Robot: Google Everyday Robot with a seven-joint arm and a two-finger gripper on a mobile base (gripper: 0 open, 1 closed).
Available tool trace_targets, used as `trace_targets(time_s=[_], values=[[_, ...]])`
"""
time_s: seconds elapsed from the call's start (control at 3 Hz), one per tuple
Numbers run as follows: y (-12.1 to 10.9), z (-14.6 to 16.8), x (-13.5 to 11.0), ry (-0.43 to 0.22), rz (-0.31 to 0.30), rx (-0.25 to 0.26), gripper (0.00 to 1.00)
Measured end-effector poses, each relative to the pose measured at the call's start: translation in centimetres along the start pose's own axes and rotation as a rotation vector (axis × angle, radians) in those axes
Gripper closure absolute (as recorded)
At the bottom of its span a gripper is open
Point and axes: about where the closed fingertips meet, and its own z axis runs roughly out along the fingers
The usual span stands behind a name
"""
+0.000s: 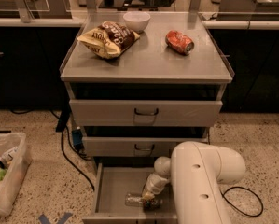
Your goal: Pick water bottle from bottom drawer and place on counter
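My gripper [150, 200] is down in the bottom drawer [113, 185] right at the water bottle [134, 199] lying sideways, can't tell if it's clamped, so I'd grab mid-body and lift straight before heading to the counter [148, 59].

clear water bottle [134, 199] lies flat in open bottom drawer [115, 183], tool [151, 201] at it.

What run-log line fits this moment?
phase: reach | gripper: inside bottom drawer, at water bottle | water bottle: lying on drawer floor | counter: holds chip bag, bowl, red can
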Motion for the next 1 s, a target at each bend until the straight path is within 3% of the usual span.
trace_targets(time_s=[1.0], values=[[0.01,0.01,0.00,0.000,0.000,0.000,0.11]])
